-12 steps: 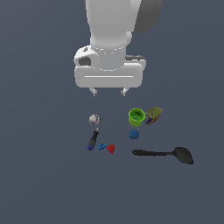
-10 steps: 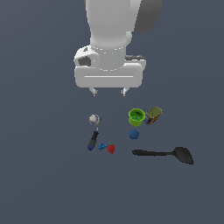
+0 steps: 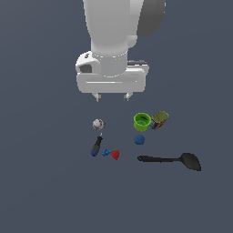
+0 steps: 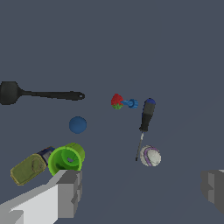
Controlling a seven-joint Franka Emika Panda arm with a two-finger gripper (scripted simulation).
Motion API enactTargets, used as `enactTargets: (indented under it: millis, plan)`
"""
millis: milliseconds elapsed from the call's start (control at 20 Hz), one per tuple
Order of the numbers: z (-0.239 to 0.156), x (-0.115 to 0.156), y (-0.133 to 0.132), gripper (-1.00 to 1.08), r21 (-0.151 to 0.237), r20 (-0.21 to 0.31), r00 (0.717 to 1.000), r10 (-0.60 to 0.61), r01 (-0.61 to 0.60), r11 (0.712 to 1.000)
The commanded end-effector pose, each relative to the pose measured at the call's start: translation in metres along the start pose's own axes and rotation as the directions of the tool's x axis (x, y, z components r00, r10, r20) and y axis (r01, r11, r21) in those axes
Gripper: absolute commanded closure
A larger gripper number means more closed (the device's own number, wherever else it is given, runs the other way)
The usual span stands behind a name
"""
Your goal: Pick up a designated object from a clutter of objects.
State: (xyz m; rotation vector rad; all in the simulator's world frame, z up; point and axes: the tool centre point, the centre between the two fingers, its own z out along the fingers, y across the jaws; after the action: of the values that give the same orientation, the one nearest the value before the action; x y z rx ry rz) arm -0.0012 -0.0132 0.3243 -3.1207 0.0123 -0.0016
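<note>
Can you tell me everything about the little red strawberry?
The strawberry is tiny, red and roughly heart-shaped, with a bit of green at one end that shows in the wrist view. It looks smooth, like a plastic toy. It lies on the dark floor, right beside a tiny blue piece; I cannot tell if they touch. It is much smaller than the green cup. Nothing holds it: the tool hangs open well above it.

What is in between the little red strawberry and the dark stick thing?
A tiny blue piece sits between the strawberry and the dark stick, right against the strawberry. Both the exterior view and the wrist view show it.
</note>
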Motion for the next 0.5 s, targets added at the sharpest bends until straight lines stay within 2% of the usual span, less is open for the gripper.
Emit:
enactTargets:
  millis: [0,450]
  plan:
    - [0.000,0.000,0.000,-0.92,0.002,0.001,1.000,0.000,0.000,1.000]
    - [0.016,0.010,-0.001,-0.92,0.004,0.001,0.999,0.037,-0.037,0.999]
